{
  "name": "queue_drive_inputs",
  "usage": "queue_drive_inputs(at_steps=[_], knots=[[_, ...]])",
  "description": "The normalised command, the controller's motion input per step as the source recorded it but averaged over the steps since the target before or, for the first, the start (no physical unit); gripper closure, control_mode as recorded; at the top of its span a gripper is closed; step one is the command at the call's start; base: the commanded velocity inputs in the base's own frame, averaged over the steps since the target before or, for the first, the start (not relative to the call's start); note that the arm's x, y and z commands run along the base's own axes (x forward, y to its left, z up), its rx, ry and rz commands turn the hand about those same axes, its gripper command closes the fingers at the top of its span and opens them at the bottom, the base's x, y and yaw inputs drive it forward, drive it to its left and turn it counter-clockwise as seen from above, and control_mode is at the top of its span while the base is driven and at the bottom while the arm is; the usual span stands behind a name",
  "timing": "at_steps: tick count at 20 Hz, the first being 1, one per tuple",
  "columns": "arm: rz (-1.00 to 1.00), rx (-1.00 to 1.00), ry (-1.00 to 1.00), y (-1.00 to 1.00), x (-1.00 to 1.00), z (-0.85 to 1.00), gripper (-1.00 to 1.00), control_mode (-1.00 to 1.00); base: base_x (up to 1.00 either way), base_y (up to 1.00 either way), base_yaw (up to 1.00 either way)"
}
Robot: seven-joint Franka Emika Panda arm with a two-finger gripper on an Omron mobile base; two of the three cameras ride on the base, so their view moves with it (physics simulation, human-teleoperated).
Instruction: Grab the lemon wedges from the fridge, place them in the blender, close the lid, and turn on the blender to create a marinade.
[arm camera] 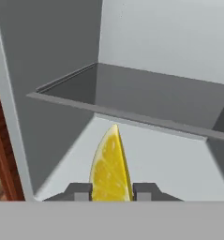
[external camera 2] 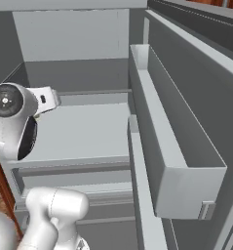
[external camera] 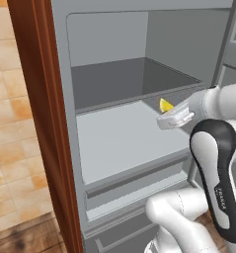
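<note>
The fridge (external camera: 60, 99) stands open before me, pale grey inside with flat shelves. One bright yellow lemon wedge (arm camera: 110, 164) sits upright between my two dark fingertips, touching both. My gripper (arm camera: 111, 190) is shut on it. In the left base view the lemon wedge (external camera: 165, 105) shows at the tip of the gripper (external camera: 170, 114), over the right rear part of the middle shelf (external camera: 119, 136). From the right base view, the hand's white back (external camera 2: 46, 100) reaches into the fridge from the left.
A darker upper shelf (arm camera: 132, 101) runs above and behind the wedge. The open fridge door with its long bin (external camera 2: 171, 161) stands close on the right. A brown wooden panel (external camera: 38, 123) borders the fridge's left side. A drawer front (external camera: 134, 180) lies below the middle shelf.
</note>
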Motion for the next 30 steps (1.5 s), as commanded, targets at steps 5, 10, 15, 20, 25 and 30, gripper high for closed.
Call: queue_drive_inputs(at_steps=[5,10,15,20,25,30], knots=[[-0.15,0.0,0.0,0.0,-1.0,-0.14,1.0,-1.0,0.0,0.0,0.0],[-0.12,0.0,0.09,0.0,-0.89,-0.12,1.0,-1.0,0.0,0.0,0.0],[-0.01,-0.05,0.15,0.12,-0.03,-0.17,1.0,-1.0,0.0,0.0,0.0],[0.0,0.0,0.03,0.01,-0.38,-0.4,1.0,-1.0,0.0,0.0,0.0],[-0.01,0.0,0.0,0.0,-0.16,-0.07,1.0,1.0,-0.8,0.0,-0.2],[0.0,0.0,0.0,0.0,0.0,0.0,1.0,1.0,-1.0,0.0,-0.41]])
